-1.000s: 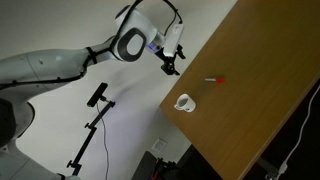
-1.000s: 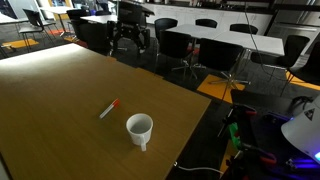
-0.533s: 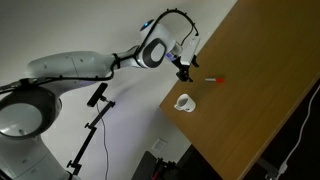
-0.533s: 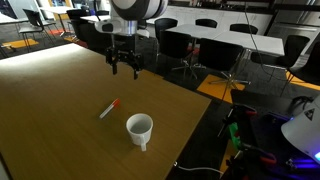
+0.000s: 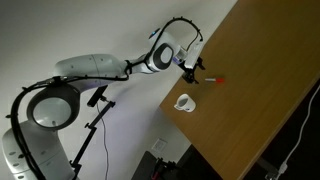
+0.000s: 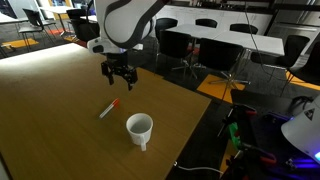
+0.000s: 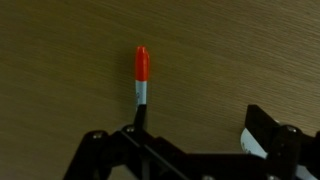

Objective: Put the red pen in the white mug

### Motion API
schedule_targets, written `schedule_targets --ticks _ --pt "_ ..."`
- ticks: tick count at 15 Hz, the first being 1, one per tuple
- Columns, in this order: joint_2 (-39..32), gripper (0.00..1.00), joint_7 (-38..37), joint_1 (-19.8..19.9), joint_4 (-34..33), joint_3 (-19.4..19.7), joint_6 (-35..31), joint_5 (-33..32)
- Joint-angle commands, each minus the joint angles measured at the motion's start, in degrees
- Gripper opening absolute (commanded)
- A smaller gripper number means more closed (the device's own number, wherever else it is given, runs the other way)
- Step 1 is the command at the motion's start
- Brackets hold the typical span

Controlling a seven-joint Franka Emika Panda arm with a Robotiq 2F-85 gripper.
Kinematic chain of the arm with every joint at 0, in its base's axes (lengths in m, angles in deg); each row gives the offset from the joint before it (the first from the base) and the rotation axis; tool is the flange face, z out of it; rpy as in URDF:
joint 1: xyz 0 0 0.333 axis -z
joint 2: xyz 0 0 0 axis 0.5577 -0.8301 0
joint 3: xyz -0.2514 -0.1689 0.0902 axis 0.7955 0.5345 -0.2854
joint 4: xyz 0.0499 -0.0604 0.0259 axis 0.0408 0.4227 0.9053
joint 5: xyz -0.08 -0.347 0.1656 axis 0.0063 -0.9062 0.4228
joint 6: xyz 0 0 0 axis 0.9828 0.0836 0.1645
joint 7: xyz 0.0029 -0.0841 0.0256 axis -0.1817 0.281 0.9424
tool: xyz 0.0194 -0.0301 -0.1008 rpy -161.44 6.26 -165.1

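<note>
The red pen [image 6: 109,108] lies flat on the wooden table [image 6: 50,120], also seen in an exterior view [image 5: 214,80] and in the wrist view [image 7: 141,75], red cap pointing away from the camera. The white mug [image 6: 140,129] stands upright beside it near the table edge, also in an exterior view [image 5: 184,102]; it is partly in the wrist view. My gripper [image 6: 119,79] hovers open and empty well above the table, near the pen's pale end. In the wrist view the open fingers [image 7: 195,135] sit over the pen's pale shaft.
The table's edge [image 6: 205,100] drops off right of the mug. Black office chairs [image 6: 175,45] and desks stand beyond the table. A black stand [image 5: 95,120] is beside the arm off the table.
The arm has reached in and down over the table toward the pen. The pen and mug have not moved.
</note>
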Motion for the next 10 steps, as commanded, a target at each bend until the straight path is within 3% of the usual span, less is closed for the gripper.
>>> schedule_targets --ticks 1,10 --pt "-4.7 1.00 -4.2 -0.7 -6.3 -0.5 1.7 -3.7" --pt "-13.6 1.00 -1.9 1.3 -16.5 -3.9 5.8 -3.3"
